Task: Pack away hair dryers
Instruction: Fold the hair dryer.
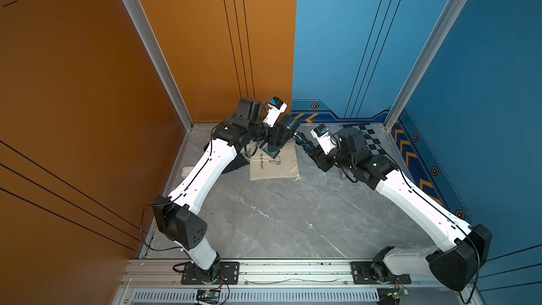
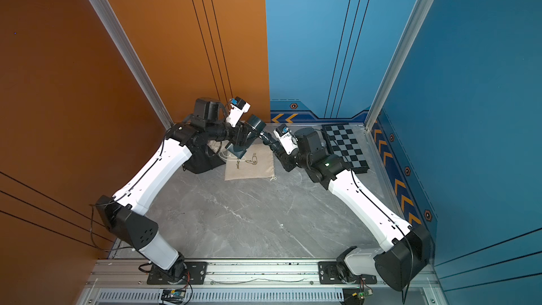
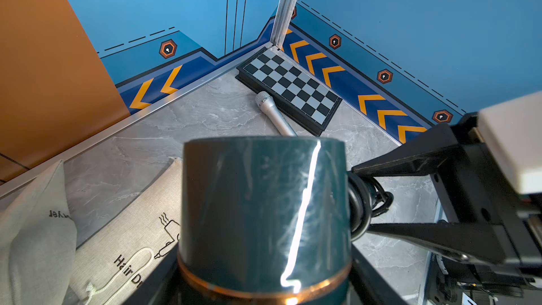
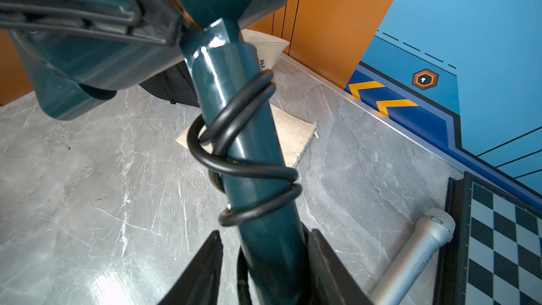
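Note:
A dark teal hair dryer (image 1: 290, 123) (image 2: 255, 124) hangs above the table at the back, with black cord wound round its handle (image 4: 252, 142). My left gripper (image 1: 278, 136) (image 3: 264, 283) is shut on its barrel (image 3: 264, 200), a finger on each side. My right gripper (image 1: 308, 148) (image 4: 265, 233) straddles the lower end of the handle. One of its fingers lies against the handle and the other stands a little apart, so its jaws are open. A flat beige cloth bag (image 1: 274, 162) (image 2: 249, 165) printed "Hair Dryer" lies on the table under the dryer.
A stuffed beige bag (image 3: 32, 215) and a black bag (image 2: 199, 162) lie by the orange wall. A silver microphone (image 3: 272, 112) (image 4: 416, 247) rests against a chessboard (image 2: 346, 148) in the back right corner. Walls close the table (image 1: 278, 224) on three sides.

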